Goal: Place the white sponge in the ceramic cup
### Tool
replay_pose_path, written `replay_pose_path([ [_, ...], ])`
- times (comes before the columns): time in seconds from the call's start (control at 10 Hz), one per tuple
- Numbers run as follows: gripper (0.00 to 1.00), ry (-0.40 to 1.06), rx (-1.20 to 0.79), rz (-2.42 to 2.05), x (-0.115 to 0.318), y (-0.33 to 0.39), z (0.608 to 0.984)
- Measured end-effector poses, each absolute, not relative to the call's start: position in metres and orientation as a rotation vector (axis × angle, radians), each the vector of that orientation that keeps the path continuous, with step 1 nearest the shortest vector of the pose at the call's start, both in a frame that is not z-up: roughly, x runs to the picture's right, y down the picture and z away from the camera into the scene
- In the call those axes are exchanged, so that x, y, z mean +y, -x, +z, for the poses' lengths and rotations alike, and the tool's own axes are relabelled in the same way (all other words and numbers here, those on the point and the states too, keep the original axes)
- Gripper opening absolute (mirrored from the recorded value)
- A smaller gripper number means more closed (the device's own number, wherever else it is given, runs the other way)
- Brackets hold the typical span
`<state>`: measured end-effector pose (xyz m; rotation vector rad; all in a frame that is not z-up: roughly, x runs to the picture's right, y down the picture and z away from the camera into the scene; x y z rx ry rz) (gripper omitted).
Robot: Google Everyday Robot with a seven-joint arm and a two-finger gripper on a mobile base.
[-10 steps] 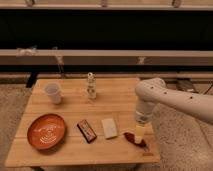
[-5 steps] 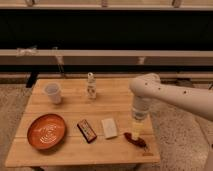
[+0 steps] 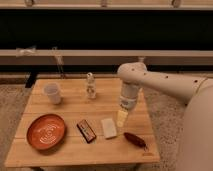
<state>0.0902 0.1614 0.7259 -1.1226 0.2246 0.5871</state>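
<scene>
Robot's pale gripper [image 3: 122, 118] hovered just right of the flat off-white rectangular sponge [image 3: 109, 127] on the wooden table [image 3: 70, 150]; its opening could not be told. The small white ceramic cup [image 3: 52, 93] stood well apart, far-left.

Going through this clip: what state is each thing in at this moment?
Sponge: lying flat, not held.
Cup: upright, back left.
Bottle: upright.
Bowl: right way up, nothing in it.
Brown bar: lying flat.
Red item: lying front right.
Gripper: pointing down, just right of the sponge.
</scene>
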Motion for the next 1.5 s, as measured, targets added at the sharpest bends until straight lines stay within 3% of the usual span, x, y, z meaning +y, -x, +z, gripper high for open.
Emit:
replay_pose_path([
  [0.4, 0.8, 1.169, 0.204, 0.707, 0.165, -0.036, 0.739],
  [0.8, 0.8, 1.068, 0.312, 0.748, 0.184, -0.017, 0.756],
  [1.5, 0.8, 1.041, 0.446, 0.746, 0.218, -0.001, 0.799],
])
